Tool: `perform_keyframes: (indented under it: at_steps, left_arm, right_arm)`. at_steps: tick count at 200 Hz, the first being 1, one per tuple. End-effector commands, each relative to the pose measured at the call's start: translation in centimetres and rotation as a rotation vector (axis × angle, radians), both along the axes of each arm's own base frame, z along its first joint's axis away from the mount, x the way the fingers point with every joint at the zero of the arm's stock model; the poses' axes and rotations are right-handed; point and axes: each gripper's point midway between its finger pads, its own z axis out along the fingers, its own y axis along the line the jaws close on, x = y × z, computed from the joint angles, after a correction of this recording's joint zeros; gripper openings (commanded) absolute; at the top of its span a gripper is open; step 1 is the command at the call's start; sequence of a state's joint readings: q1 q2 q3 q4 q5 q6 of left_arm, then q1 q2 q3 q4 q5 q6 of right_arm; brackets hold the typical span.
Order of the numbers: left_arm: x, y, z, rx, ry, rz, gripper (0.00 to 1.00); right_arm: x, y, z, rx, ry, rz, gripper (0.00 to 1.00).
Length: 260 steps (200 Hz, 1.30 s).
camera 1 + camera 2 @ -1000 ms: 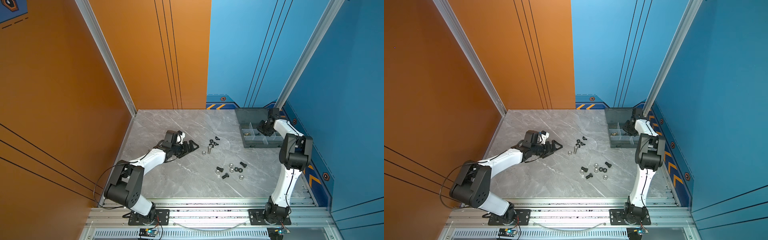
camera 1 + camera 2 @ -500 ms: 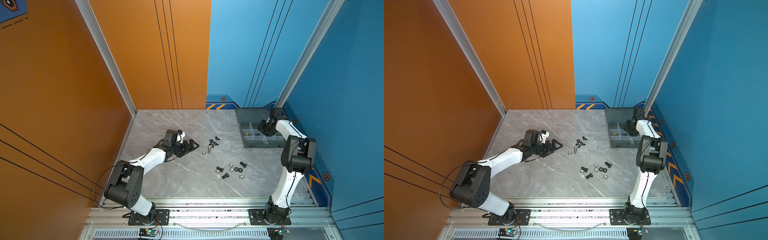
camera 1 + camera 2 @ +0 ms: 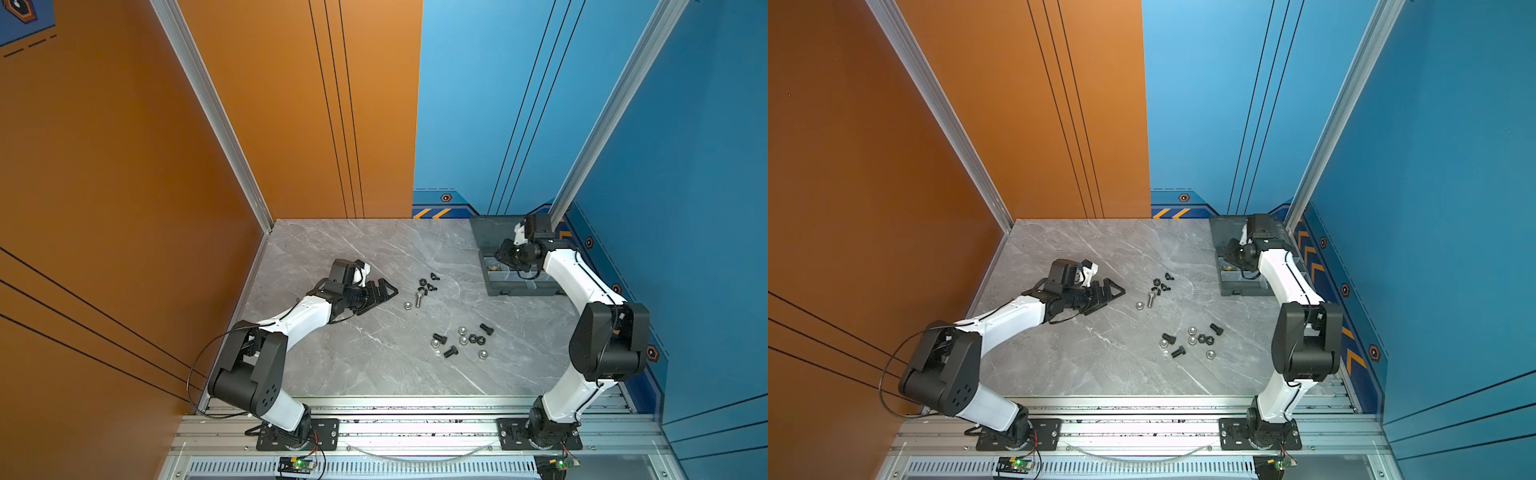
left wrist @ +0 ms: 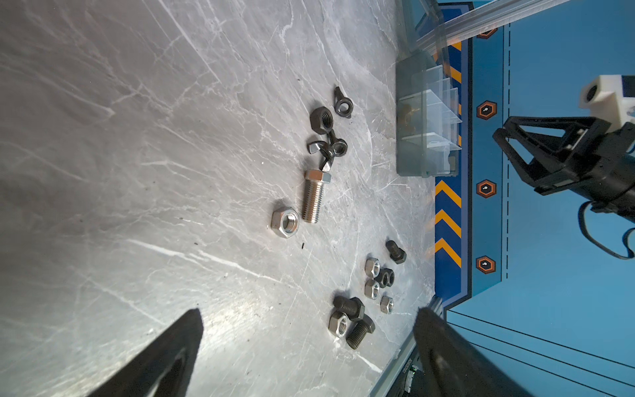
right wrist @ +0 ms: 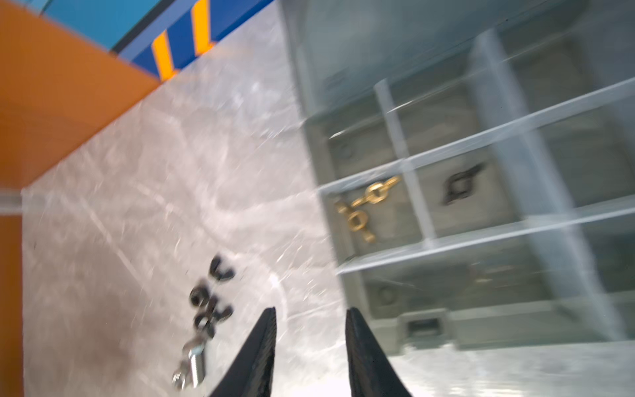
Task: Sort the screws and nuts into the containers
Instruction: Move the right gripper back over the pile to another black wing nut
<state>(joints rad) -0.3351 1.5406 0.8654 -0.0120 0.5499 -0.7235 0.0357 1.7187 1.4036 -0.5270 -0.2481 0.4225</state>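
Loose screws and nuts lie in two clusters on the marble table. The far cluster has black nuts and wing nuts [image 3: 428, 284], a silver bolt [image 4: 314, 196] and a silver nut [image 4: 285, 221]. The near cluster [image 3: 461, 340] mixes black bolts with silver and black nuts. The grey organiser box [image 3: 515, 287] stands at the back right. One of its containers holds brass wing nuts [image 5: 367, 202], and the one beside it holds a black wing nut [image 5: 460, 184]. My right gripper [image 5: 312, 311] hangs open and empty over the box's left edge [image 3: 1227, 253]. My left gripper [image 4: 309, 311] hangs open above the table, left of the far cluster [image 3: 384, 291].
The box's hinged lid [image 3: 490, 230] lies open behind it against the blue back wall. An orange wall bounds the table on the left. An aluminium rail [image 3: 415, 409] runs along the front edge. The right wrist view is motion-blurred.
The right arm's elbow has swung down toward the front edge while its gripper stays over the box's left side. The left arm has not moved.
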Motion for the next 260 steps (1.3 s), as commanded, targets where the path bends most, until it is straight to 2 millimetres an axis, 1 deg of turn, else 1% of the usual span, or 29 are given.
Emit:
perform_keyframes:
  at_steps: [1,13,21,40,42,63,86,113,143,178,207,231,258,259,260]
  left_arm:
    - [0.1,-0.3,0.8,0.006,-0.034,-0.01,0.98]
    - [0.1,-0.3,0.6,0.003,-0.031,-0.01,0.98]
    - [0.0,-0.3,0.5,0.001,-0.028,-0.011,0.98]
    - [-0.2,-0.3,0.3,0.0,-0.025,-0.012,0.98]
    - [-0.2,-0.3,0.3,0.0,-0.025,-0.013,0.98]
    - [-0.2,-0.2,0.4,-0.002,-0.026,-0.012,0.98]
    - [-0.2,-0.1,0.3,0.001,-0.027,-0.012,0.98]
    - [-0.3,-0.1,0.2,-0.001,-0.025,-0.006,0.98]
    - [-0.3,0.0,0.1,-0.007,-0.023,0.001,0.98]
    - [-0.3,0.0,0.2,-0.004,-0.026,0.0,0.98]
    - [-0.3,0.1,0.1,-0.001,-0.023,0.001,0.98]
    - [-0.4,0.1,0.0,0.001,-0.023,0.002,0.98]
    - [-0.4,0.1,0.1,0.0,-0.023,0.001,0.98]
    - [-0.4,0.1,0.1,-0.001,-0.025,0.001,0.98]
    - [-0.4,0.1,0.1,-0.001,-0.025,0.001,0.98]
  right_arm:
    - [-0.7,4.4,0.0,-0.033,-0.031,0.098,0.37]
    - [-1.0,6.8,-0.6,-0.041,-0.024,0.141,0.37]
    - [-1.2,8.4,-1.4,-0.048,-0.013,0.175,0.37]
    - [-1.3,11.3,-3.0,-0.06,0.013,0.248,0.37]
    - [-1.4,11.9,-3.4,-0.061,0.02,0.266,0.37]
    - [-1.6,14.4,-4.9,-0.076,0.044,0.38,0.37]
    - [-2.2,16.3,-6.1,-0.125,0.064,0.523,0.36]
    - [-2.5,17.3,-6.6,-0.235,0.048,0.657,0.36]
    - [-2.5,17.3,-7.5,-0.369,0.049,0.743,0.36]
    - [-3.3,18.1,-8.6,-0.477,0.052,0.868,0.34]
    - [-3.4,18.6,-9.1,-0.539,0.043,0.904,0.33]
    - [-3.5,19.2,-9.5,-0.55,0.04,0.922,0.33]
    - [-3.5,20.0,-9.2,-0.55,0.027,0.924,0.33]
    - [-3.5,20.0,-9.8,-0.551,0.04,0.926,0.33]
    - [-3.5,20.0,-9.8,-0.551,0.04,0.926,0.33]
